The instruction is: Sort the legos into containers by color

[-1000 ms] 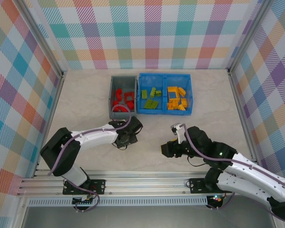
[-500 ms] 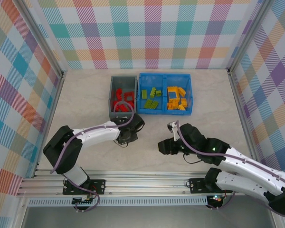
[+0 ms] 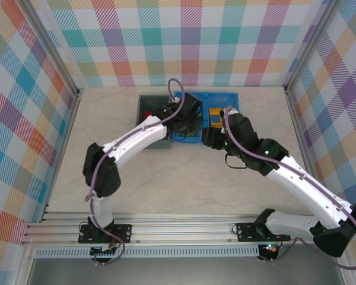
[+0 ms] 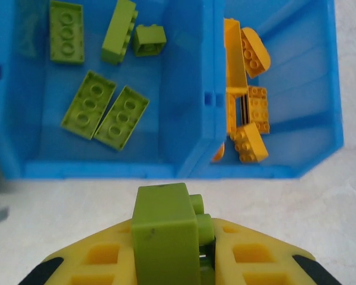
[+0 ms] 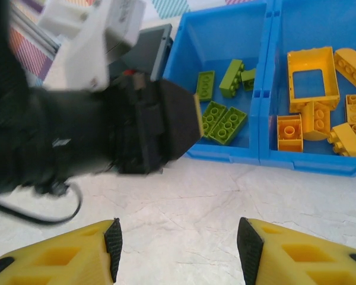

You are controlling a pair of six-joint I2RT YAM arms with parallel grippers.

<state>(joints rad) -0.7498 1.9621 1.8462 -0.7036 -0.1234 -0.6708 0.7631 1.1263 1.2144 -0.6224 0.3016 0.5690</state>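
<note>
over pale marbled table [image 5: 225,196], our left gripper [image 4: 172,255] clenched a lime green plastic brick [image 4: 163,228] near the bright blue plastic bin [image 4: 107,170]; our right gripper [image 5: 178,243] gaped empty.

No legible text, label, brand, number or sign. Small pale mark [image 5: 59,142] on the black casing of the left arm [image 5: 77,133], too blurred to read.
</note>
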